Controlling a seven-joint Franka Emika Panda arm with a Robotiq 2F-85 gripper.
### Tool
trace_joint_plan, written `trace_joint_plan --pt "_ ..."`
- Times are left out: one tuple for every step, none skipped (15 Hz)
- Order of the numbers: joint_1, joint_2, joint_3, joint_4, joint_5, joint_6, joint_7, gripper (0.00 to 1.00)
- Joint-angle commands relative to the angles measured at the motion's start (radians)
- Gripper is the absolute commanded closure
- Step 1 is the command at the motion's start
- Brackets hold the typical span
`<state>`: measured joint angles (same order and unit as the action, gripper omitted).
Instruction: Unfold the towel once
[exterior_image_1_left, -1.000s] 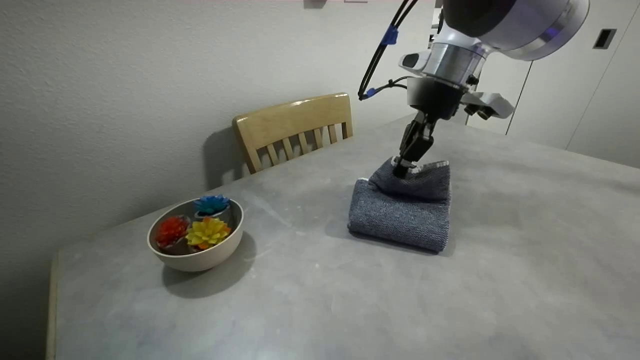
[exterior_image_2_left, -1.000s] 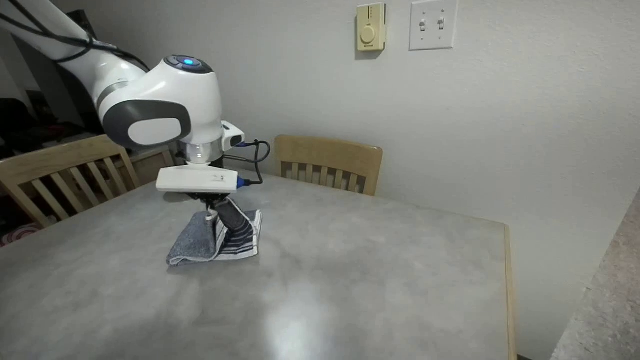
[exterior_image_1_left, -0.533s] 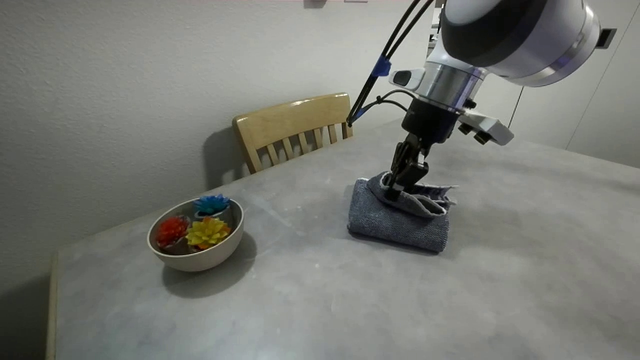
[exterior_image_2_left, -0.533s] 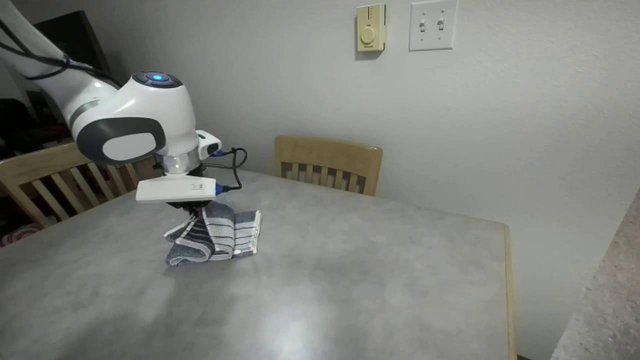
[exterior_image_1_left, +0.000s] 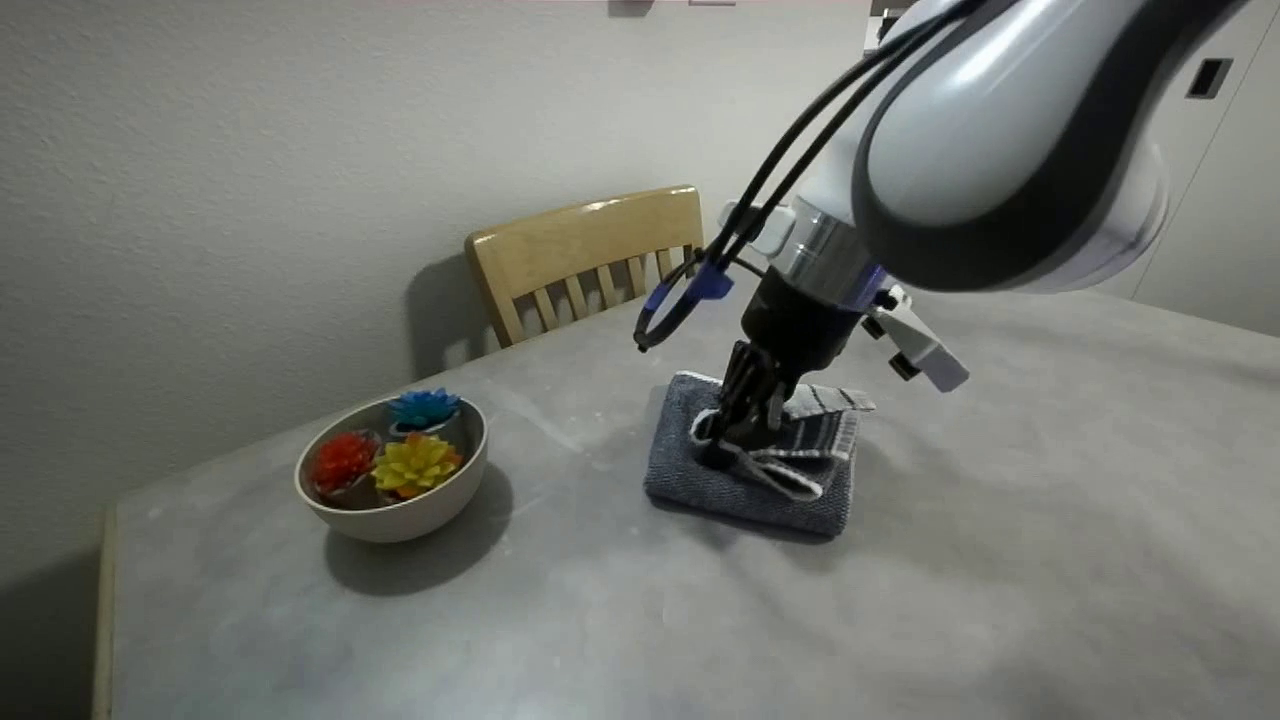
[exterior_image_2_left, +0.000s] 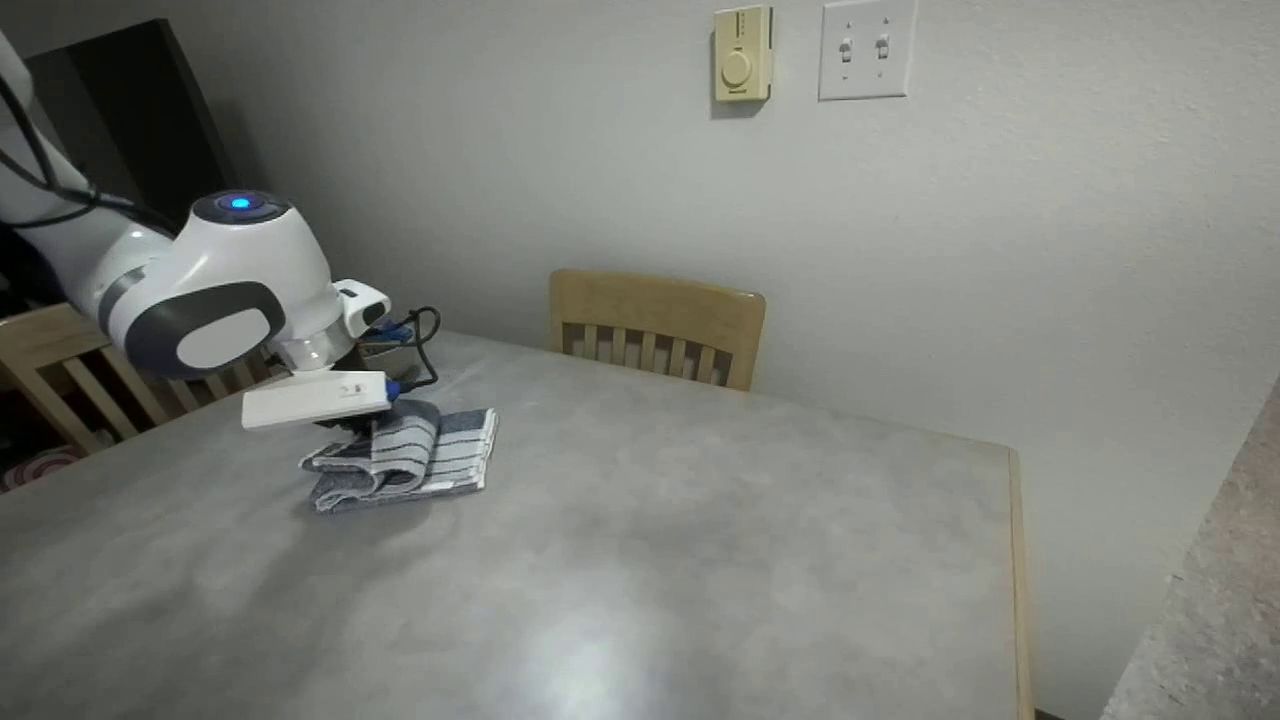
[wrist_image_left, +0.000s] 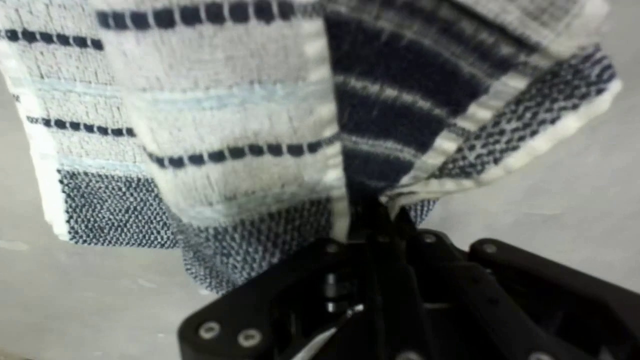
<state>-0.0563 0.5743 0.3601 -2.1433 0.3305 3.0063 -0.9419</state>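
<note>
Pinching the towel (exterior_image_2_left: 410, 455) by its edge, the tool (wrist_image_left: 386, 215) leans over the counter (exterior_image_1_left: 560, 600), where the towel lies partly folded, its striped side curled back, well to the right of the bowl (exterior_image_1_left: 400, 523) of plants (exterior_image_1_left: 415, 465) in an exterior view, with a chair (exterior_image_1_left: 590, 228) beyond the bowl.

Dim, greyish light in both exterior views; wall (exterior_image_1_left: 250, 150) is v. dark btm L in an exterior view, w/ soft shadows from bowl (exterior_image_1_left: 410, 522) and chair (exterior_image_1_left: 590, 228). Strong glare on table (exterior_image_2_left: 640, 580), btm ctr, in an exterior view, plus broad faint shadow below arm (exterior_image_2_left: 250, 255) & blue LED (exterior_image_2_left: 240, 203) glowing. Wrist view: brighter, whites nr blown out on towel (wrist_image_left: 240, 120), slightly blurry esp. top R; claw (wrist_image_left: 384, 216) v. dark w/ small glints.
</note>
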Motion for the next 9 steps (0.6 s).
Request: trace_joint_plan --pt "0.077 0.129 -0.007 0.070 -0.139 0.164 0.163 0.99" --pt "0.111 0.154 -0.028 0.087 -0.191 0.212 0.227 0.99" --pt "0.145 0.173 -0.053 0.105 -0.242 0.254 0.292 0.99" --pt "0.186 0.190 -0.091 0.122 -0.286 0.300 0.359 0.99" --pt "0.218 0.204 -0.125 0.138 -0.323 0.332 0.421 0.99" --pt "0.251 0.218 -0.164 0.155 -0.358 0.362 0.479 0.99" --pt "0.273 0.225 -0.193 0.166 -0.386 0.374 0.531 0.99" --pt "0.282 0.230 -0.209 0.173 -0.406 0.382 0.568 0.99" --pt "0.278 0.230 -0.210 0.177 -0.427 0.372 0.599 0.99"
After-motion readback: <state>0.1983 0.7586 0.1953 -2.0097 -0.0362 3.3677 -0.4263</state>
